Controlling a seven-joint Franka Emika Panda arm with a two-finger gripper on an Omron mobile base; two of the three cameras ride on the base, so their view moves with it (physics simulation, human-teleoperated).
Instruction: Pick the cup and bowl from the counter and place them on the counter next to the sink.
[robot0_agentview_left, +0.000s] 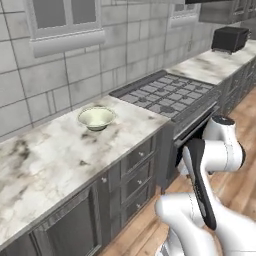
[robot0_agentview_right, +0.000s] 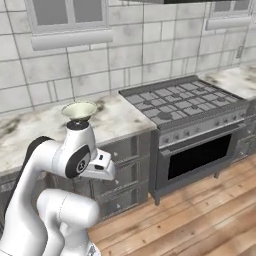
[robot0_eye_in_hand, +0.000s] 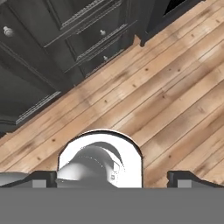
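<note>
Hand view looks down at the wooden floor (robot0_eye_in_hand: 175, 87), the gripper (robot0_eye_in_hand: 112, 177) spread wide and empty because the arm is folded low. Farther off, the bowl (robot0_agentview_left: 96, 118) sits on the counter (robot0_agentview_left: 50, 155) beside the stove (robot0_agentview_left: 167, 95), awaiting pickup.

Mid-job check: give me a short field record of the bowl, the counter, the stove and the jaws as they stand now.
bowl: pale cream-green bowl, upright on the counter, left of the stove, near the tiled wall
counter: white marble counter above grey cabinets
stove: grey gas stove, oven below
gripper: gripper points down at the wooden floor in front of the cabinets
jaws: open, holding nothing
other: dark toaster on the far counter stretch
</note>
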